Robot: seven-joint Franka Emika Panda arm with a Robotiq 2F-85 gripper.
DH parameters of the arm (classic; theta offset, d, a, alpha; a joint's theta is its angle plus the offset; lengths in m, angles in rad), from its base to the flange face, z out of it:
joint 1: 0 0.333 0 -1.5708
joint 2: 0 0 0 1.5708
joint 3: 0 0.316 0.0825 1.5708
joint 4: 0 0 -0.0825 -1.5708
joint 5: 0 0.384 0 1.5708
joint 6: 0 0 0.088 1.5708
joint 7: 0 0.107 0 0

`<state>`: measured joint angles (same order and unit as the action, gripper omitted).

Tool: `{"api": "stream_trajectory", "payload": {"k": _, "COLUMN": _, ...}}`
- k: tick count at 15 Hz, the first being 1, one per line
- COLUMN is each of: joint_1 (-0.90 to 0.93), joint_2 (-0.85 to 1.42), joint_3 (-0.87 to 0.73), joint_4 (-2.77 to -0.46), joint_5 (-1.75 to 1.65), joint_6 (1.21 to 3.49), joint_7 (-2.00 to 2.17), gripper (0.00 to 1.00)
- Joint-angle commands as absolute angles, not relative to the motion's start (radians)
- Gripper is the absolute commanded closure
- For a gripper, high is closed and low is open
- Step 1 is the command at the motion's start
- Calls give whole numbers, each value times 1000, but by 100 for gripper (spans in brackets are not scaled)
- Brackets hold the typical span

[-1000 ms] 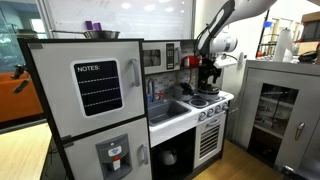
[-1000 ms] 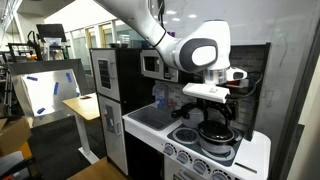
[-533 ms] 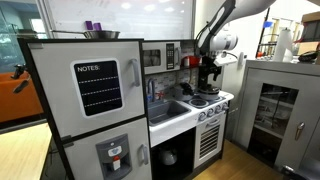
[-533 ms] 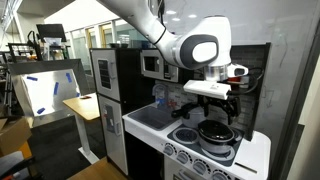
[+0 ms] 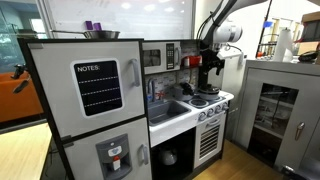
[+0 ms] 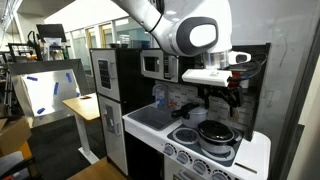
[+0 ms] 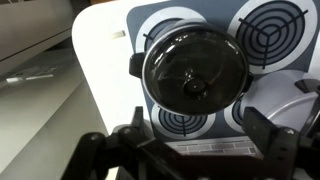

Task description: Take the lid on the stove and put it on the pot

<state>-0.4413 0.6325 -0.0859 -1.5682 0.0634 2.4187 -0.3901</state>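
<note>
Compared with a second ago, the gripper [image 6: 220, 101] stands higher above the stove [image 6: 252, 150], with a clear gap between its fingertips and the cookware where earlier it hung just over it; nothing on the cooktop has shifted. Its fingers [image 7: 268, 142] are spread wide and hold nothing, showing as dark shapes at the lower left and lower right of the wrist view, with the gripper [image 7: 185, 155] centred below the round dark dome. That dome is the lid [image 7: 193, 70], which lies flat on the pot [image 7: 136, 66]; a small knob shows at its middle and the pot's side handles stick out past its edge. In an exterior view the lid [image 6: 214, 127] caps the pot [image 6: 213, 138] on a front burner, right of centre in the frame. Bare pale burners [image 7: 270, 28] ring the pot on the dark stove [image 7: 105, 60] top. In an exterior view the gripper [image 5: 210, 67] hangs above the stove [image 5: 212, 103] at right of centre, with the sink [image 5: 165, 108] to its left.
</note>
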Motion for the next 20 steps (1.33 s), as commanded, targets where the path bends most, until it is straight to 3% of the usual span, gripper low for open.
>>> {"api": "stream_trajectory", "payload": {"k": 1, "joint_1": -432, "joint_2": 510, "joint_3": -106, "joint_4": -1723, "joint_5": 57, "joint_6": 2405, "joint_7": -389, "gripper": 0}}
{"api": "stream_trajectory", "payload": {"k": 13, "joint_1": -350, "joint_2": 39, "joint_3": -200, "joint_4": -2311, "joint_5": -41, "joint_6": 2446, "joint_7": -379, "gripper": 0}}
{"api": "stream_trajectory", "payload": {"k": 20, "joint_1": -309, "joint_2": -44, "joint_3": -229, "joint_4": -2388, "joint_5": -57, "joint_6": 2408, "joint_7": -383, "gripper": 0}}
